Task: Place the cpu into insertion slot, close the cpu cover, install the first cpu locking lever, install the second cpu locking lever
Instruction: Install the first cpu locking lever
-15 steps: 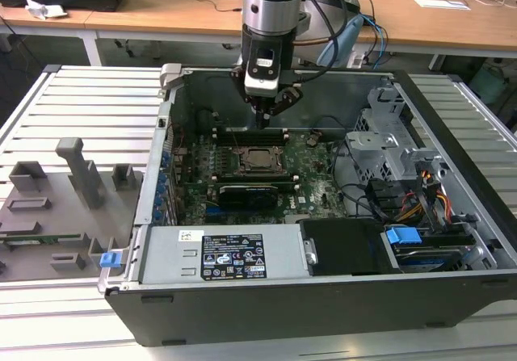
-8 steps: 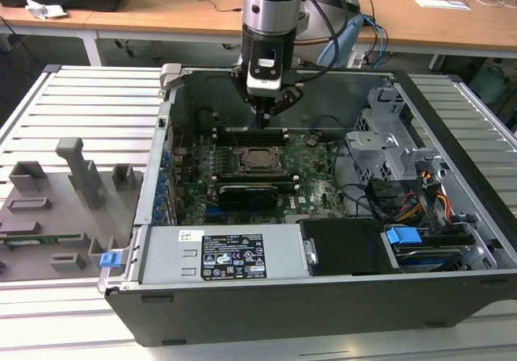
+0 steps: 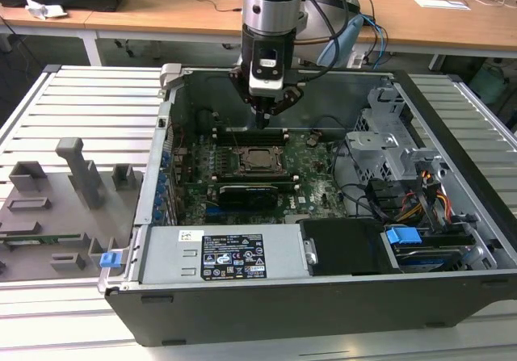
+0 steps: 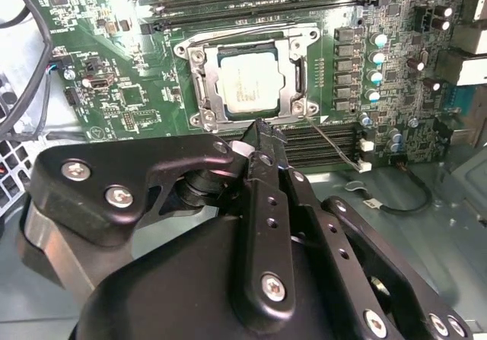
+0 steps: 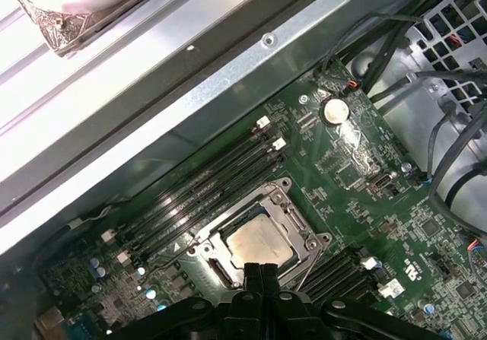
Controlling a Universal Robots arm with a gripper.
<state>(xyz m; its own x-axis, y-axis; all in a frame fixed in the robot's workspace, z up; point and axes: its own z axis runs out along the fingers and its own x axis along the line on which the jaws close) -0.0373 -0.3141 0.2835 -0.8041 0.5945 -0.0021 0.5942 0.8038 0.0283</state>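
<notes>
A black two-finger gripper (image 3: 264,119) hangs over a green motherboard (image 3: 315,175) inside an open grey computer case (image 3: 283,296). Its fingers are pressed together and hold nothing.

Near the middle of the board, a small square chip with a pale silvery top, the cpu (image 4: 247,81), lies in the metal-rimmed insertion slot (image 4: 190,55). The thin silvery cpu cover (image 4: 293,74) is folded down around it.

The fingertips are in the air well above the slot, beside a bank of long black memory slots (image 4: 327,138).
</notes>
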